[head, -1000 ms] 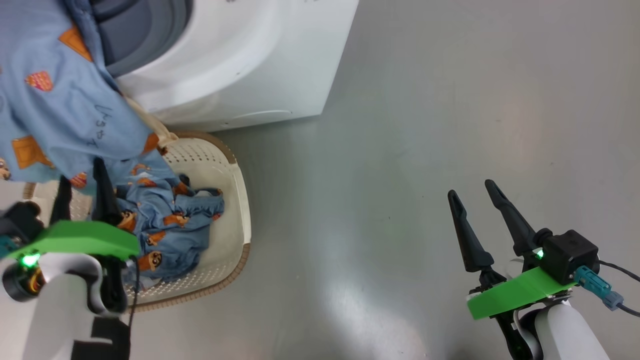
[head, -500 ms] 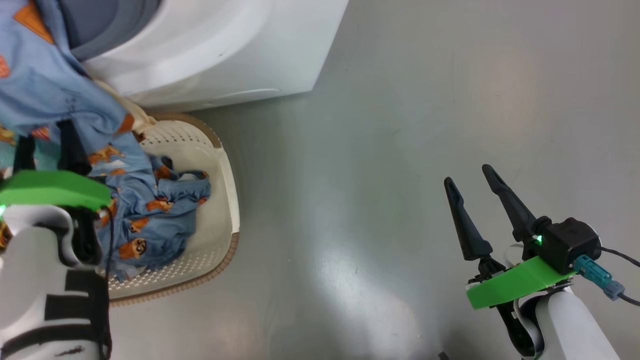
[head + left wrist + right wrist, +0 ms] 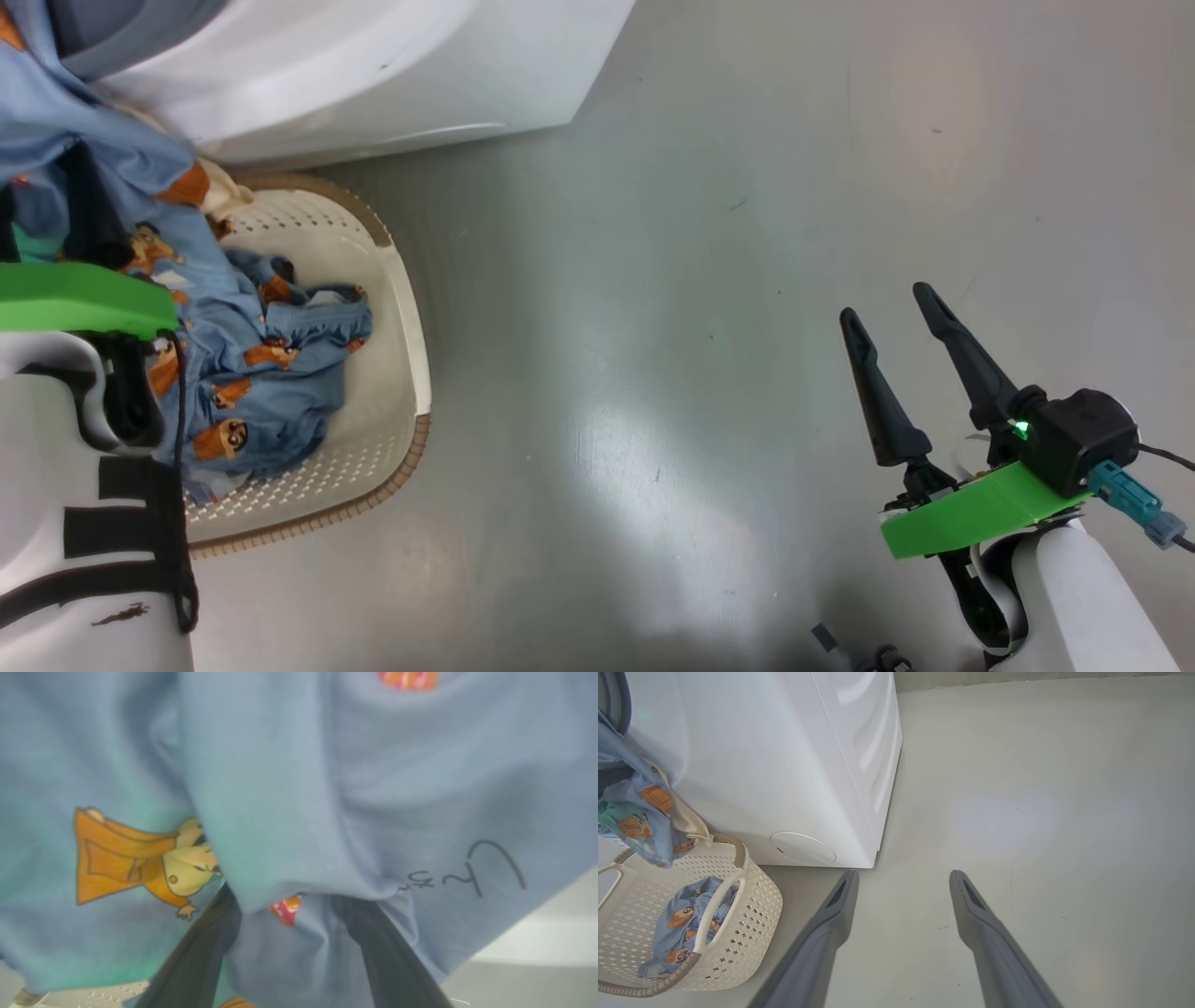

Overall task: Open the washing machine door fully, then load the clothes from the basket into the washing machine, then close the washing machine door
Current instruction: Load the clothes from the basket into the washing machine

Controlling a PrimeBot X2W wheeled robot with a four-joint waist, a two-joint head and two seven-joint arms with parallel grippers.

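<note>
- Clothes (image 3: 84, 149): one blue garment between left gripper's open fingers, hanging against washing machine (image 3: 373, 75) front, above basket (image 3: 415, 373); more lying in basket.
- Change: left gripper moved nearer washing machine; camera swung too.
- Meaning, probably: loading under way, unfinished.
- Right gripper (image 3: 887, 302): spread, empty, over floor (image 3: 700, 280).

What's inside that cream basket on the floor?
Crumpled blue printed clothes lie in the basket. What lies beneath them is covered, and the left arm hides one end.
</note>
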